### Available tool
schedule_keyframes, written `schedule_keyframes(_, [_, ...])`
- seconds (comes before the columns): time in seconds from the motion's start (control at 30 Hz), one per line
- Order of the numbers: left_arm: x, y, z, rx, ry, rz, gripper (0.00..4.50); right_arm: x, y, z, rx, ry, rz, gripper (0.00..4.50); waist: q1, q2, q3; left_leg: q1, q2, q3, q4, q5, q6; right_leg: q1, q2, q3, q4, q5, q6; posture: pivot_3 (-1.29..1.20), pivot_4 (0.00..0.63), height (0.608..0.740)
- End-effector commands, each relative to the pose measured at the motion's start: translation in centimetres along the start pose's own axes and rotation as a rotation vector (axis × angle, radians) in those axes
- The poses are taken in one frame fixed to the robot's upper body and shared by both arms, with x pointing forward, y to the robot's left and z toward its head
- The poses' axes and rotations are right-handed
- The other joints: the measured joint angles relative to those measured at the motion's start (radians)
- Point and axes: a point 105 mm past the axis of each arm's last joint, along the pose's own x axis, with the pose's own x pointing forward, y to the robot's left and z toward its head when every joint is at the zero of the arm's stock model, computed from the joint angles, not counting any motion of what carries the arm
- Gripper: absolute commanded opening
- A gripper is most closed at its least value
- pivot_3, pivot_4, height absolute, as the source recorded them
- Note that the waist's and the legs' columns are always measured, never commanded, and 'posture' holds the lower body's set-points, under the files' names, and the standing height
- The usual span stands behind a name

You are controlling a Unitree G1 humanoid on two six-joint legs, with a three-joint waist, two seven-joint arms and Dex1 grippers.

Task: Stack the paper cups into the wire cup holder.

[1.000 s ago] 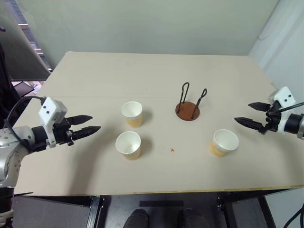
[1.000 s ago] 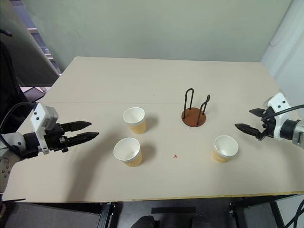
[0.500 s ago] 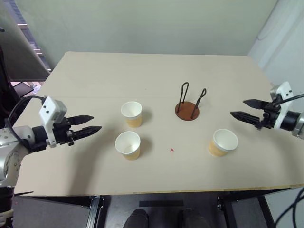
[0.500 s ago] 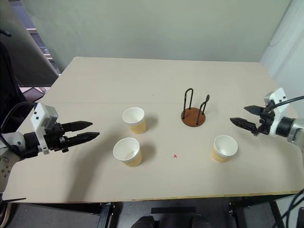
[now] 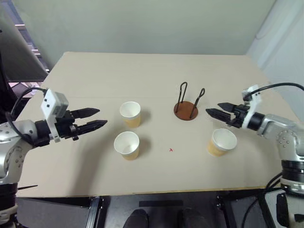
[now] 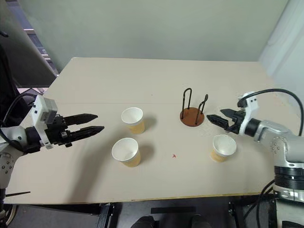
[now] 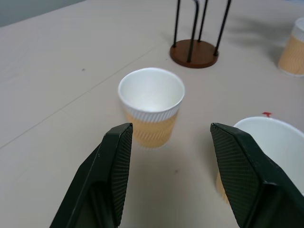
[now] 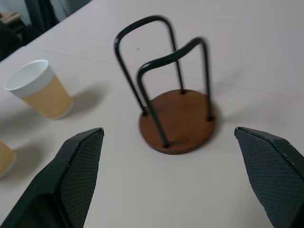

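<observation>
Three paper cups stand upright on the table: one (image 5: 130, 114) mid-table, one (image 5: 127, 145) just in front of it, one (image 5: 221, 142) at the right. The wire cup holder (image 5: 185, 110), a brown disc with two black loops, stands empty between them. My left gripper (image 5: 99, 118) hovers open to the left of the two left cups, pointing at the farther cup (image 7: 151, 107). My right gripper (image 5: 211, 113) hovers open just right of the holder (image 8: 178, 121) and behind the right cup, pointing at the holder. Nothing is held.
The beige table (image 5: 152, 71) has wide bare room behind the holder and along its front edge. A small red mark (image 5: 171, 150) lies on the surface between the front cup and the right cup.
My right gripper has swung left from the table's right side to just beside the holder, its wrist rolling. The left gripper has edged slightly right. Cups and holder have not moved.
</observation>
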Motion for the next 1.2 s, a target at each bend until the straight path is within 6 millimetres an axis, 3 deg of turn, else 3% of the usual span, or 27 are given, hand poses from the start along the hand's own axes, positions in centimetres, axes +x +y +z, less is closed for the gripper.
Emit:
schedule_keyframes(0.03, [0.0,-0.6,1.7,0.045,-0.043,-0.016,2.78,1.4,1.0,1.4,-0.039,-0.038,0.016,4.5,-0.002,0.0,0.0,0.0,0.0,0.0,0.0,0.0,0.0,0.0,0.0,0.0,0.0,0.0,0.0,0.0,0.15,0.74])
schedule_keyframes(0.6, [-0.4,-1.6,1.8,0.046,-0.043,-0.002,2.78,6.5,1.1,1.3,-0.019,-0.071,0.036,4.5,-0.002,0.0,0.0,-0.001,0.001,-0.001,-0.001,0.0,-0.001,-0.002,0.0,0.0,0.0,0.001,-0.001,0.0,0.15,0.74])
schedule_keyframes(0.83, [-0.6,-1.7,1.6,0.044,-0.038,0.009,2.82,6.4,1.8,1.7,-0.035,-0.081,0.089,2.13,-0.001,0.0,0.0,-0.002,0.001,-0.001,-0.002,0.0,-0.001,-0.003,0.0,0.0,-0.001,0.001,-0.001,0.0,0.15,0.74])
schedule_keyframes(1.0, [-0.4,-1.7,1.5,0.042,-0.032,0.002,2.82,5.5,3.9,0.6,-0.081,-0.016,0.205,0.26,-0.001,0.0,0.0,-0.002,0.001,0.0,-0.003,0.0,-0.001,-0.003,0.0,0.0,-0.001,0.001,-0.001,0.0,0.15,0.74])
schedule_keyframes(1.03, [-0.4,-1.7,1.6,0.042,-0.032,-0.003,2.82,5.3,4.5,0.2,-0.096,0.008,0.233,0.04,-0.001,0.0,0.0,-0.002,0.001,0.0,-0.003,0.0,-0.001,-0.003,0.0,-0.001,-0.001,0.001,-0.001,0.0,0.15,0.74])
schedule_keyframes(1.2, [0.3,-2.4,1.9,0.051,-0.019,-0.074,2.82,2.7,9.3,-2.9,-0.169,0.13,0.431,0.04,0.001,-0.001,-0.001,-0.002,0.001,0.002,-0.003,0.0,-0.002,-0.001,0.0,-0.002,-0.001,0.0,-0.002,0.0,0.15,0.74])
